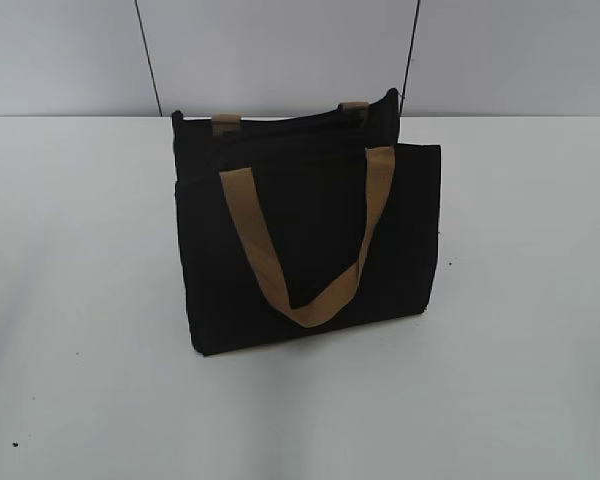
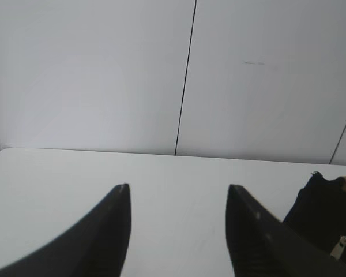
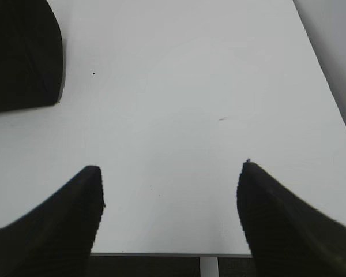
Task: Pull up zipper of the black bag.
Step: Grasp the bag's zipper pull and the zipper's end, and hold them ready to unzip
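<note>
The black bag (image 1: 310, 240) stands upright in the middle of the white table, one tan strap handle (image 1: 300, 250) hanging down its front. The zipper (image 1: 290, 124) runs along its top edge between two tan tabs. In the left wrist view the bag's end (image 2: 323, 208) shows at the right edge with a small silver pull (image 2: 339, 248) on it. My left gripper (image 2: 177, 187) is open and empty over bare table, left of the bag. My right gripper (image 3: 170, 167) is open and empty, with a corner of the bag (image 3: 17, 52) at the upper left. Neither gripper shows in the exterior view.
The white table (image 1: 80, 300) spreads all round the bag. Its near edge (image 3: 161, 253) lies just under my right gripper. A pale panelled wall (image 2: 184, 75) with dark seams stands behind the table.
</note>
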